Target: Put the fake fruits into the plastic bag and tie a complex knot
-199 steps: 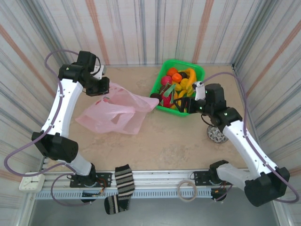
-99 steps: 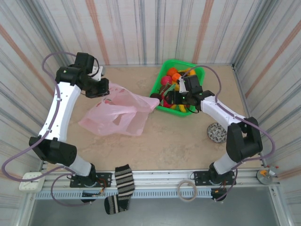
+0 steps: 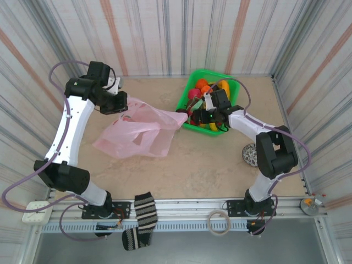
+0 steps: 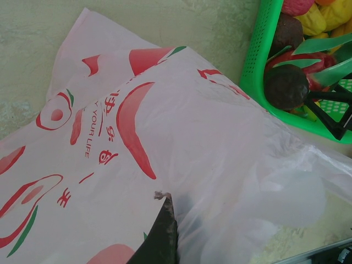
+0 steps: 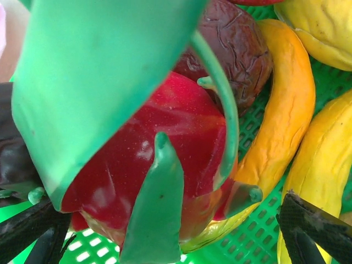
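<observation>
The right gripper (image 5: 165, 220) had its fingers (image 5: 311, 225) spread wide to either side of a red fruit (image 5: 165, 143) with green leaves. It lay among the fake fruits (image 3: 204, 85) in the green basket (image 3: 231, 81). A second earlier the gripper had hovered at the basket's near right edge. It had since reached further in, and its arm had folded, elbow raised above the table (image 3: 209, 165). The left gripper (image 3: 120, 105) was pinched shut on an edge of the plastic bag (image 3: 140, 132), holding it lifted just left of the basket. Its arm arched over the far left, barely shifted.
</observation>
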`<move>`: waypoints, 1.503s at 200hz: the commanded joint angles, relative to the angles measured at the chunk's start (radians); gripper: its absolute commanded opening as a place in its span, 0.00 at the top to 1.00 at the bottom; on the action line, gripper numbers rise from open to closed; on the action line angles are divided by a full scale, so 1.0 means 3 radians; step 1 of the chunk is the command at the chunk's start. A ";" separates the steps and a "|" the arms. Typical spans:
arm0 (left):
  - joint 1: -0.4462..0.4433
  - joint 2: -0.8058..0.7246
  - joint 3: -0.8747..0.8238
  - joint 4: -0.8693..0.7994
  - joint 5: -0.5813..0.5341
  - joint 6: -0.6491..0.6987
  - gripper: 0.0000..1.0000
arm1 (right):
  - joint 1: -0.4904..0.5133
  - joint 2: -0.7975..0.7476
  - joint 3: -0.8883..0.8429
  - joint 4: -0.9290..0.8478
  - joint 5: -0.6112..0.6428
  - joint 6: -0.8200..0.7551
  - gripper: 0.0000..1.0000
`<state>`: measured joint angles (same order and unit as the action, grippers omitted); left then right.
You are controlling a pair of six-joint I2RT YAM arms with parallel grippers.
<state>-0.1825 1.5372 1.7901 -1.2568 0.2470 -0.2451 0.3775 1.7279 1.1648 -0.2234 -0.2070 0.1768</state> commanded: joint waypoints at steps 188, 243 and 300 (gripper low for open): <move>-0.0010 -0.0035 0.0016 -0.0061 0.0005 -0.0018 1.00 | -0.0273 0.0034 0.0027 0.0153 -0.0639 -0.0192 0.47; -0.0050 -0.0055 0.0009 -0.0045 0.0045 -0.0057 1.00 | -0.0496 -0.0403 -0.0136 0.0224 -0.0590 0.0059 0.56; -0.0075 -0.0072 -0.0025 0.0011 0.0137 -0.0143 1.00 | -0.0712 -0.0865 -0.0396 0.0369 -0.0582 0.0236 0.59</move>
<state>-0.1947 1.5372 1.7901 -1.2594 0.2630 -0.2646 0.1822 1.5551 1.0706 -0.1787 -0.3904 0.2096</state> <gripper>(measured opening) 0.046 0.751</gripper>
